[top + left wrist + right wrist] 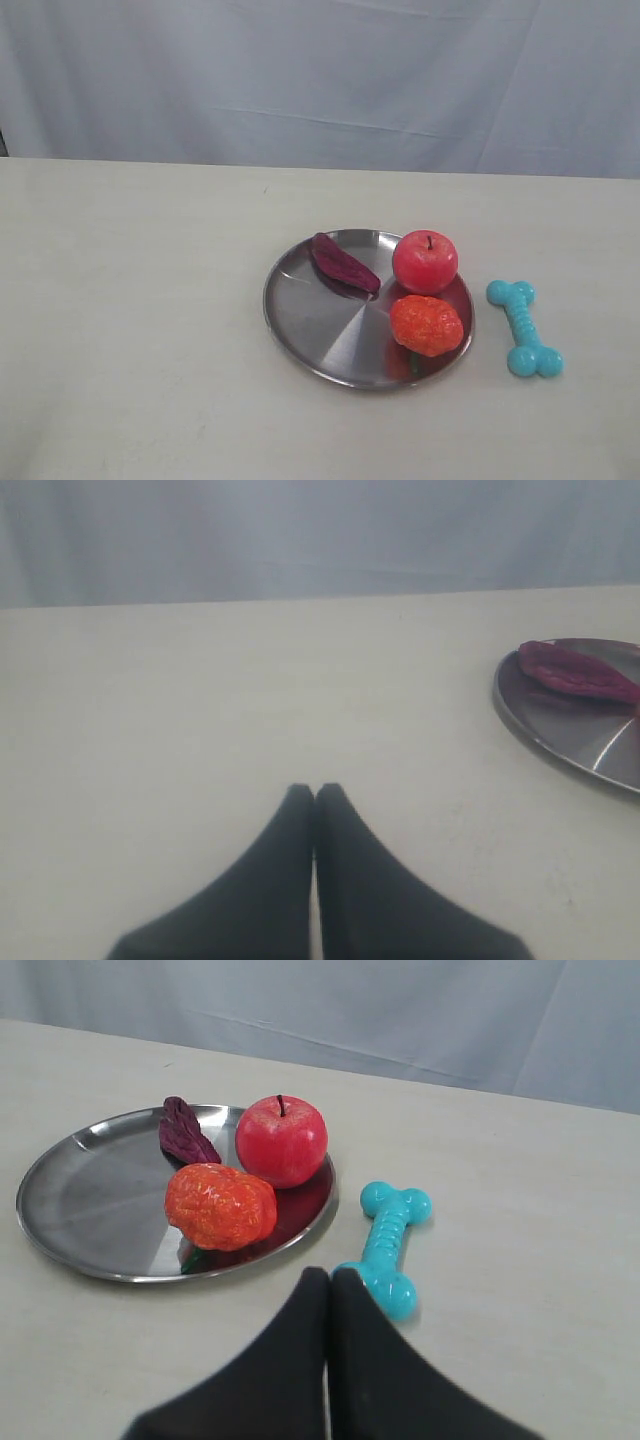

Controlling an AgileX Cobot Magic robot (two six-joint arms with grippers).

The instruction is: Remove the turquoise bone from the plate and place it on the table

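Bone lies flat on the table, off the plate and clear of its rim, just ahead of the right gripper tips. Right jaws are pressed together and hold nothing. Left gripper is likewise closed and empty, with the plate well off from it. Judgement: placement looks done, nothing left.

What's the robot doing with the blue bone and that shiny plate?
Nothing is being held right now. The turquoise bone lies on the table, just beside the plate and not on it. On the plate are a red apple, a bumpy orange toy and a dark purple piece. The left gripper and the right gripper are both shut and empty.
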